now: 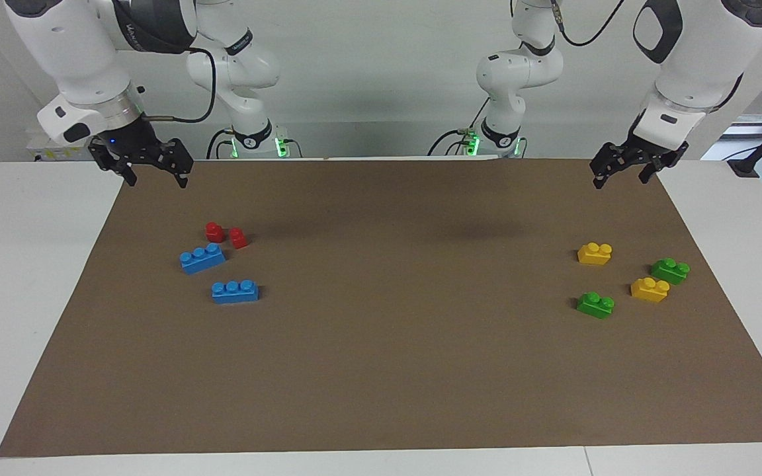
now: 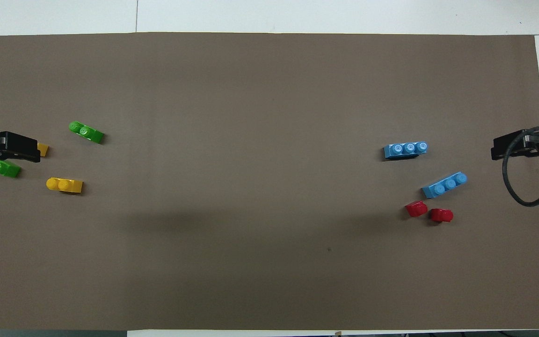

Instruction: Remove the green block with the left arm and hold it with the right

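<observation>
Two green blocks lie on the brown mat at the left arm's end. One green block [image 1: 670, 270] [image 2: 3, 168] lies near the mat's side edge. The other green block [image 1: 595, 305] [image 2: 86, 132] lies farther from the robots and more toward the mat's middle. My left gripper [image 1: 620, 182] [image 2: 7, 149] hangs open and empty in the air near the middle of the mat's edge at its own end. In the overhead view it partly covers the first green block. My right gripper [image 1: 158, 184] [image 2: 520, 146], with the silver wrist ring, waits open and empty near the middle of the mat's edge at its own end.
Two yellow bricks [image 1: 594, 253] [image 1: 649, 289] lie among the green blocks; one is partly covered in the overhead view [image 2: 42, 150]. Two blue three-stud bricks [image 1: 202, 258] [image 1: 235, 291] and two small red pieces [image 1: 214, 231] [image 1: 239, 237] lie at the right arm's end.
</observation>
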